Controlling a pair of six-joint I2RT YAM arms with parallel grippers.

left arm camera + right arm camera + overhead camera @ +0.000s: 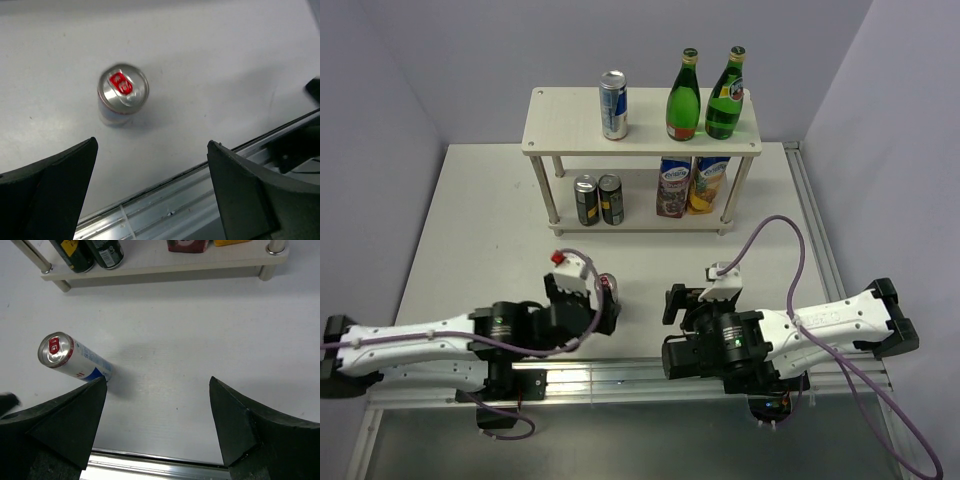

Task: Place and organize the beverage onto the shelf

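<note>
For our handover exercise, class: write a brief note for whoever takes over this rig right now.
Left fingers open, empty, near the table can.
Right fingers open, empty.
Shelf top tier: silver-blue can, two bottles; lower tier: two dark cans, two cartons.
Done: all those shelved.
Left: the table can, standing in front of the shelf.

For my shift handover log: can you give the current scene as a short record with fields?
top tier of pale wooden shelf: silver-blue slim metal can, two green glass bottles
lower tier: two dark metal cans, two printed drink cartons
white table: silver metal can with red tab, upright, not shelved
left tool: open, empty, near that can
right tool: open, empty
</note>
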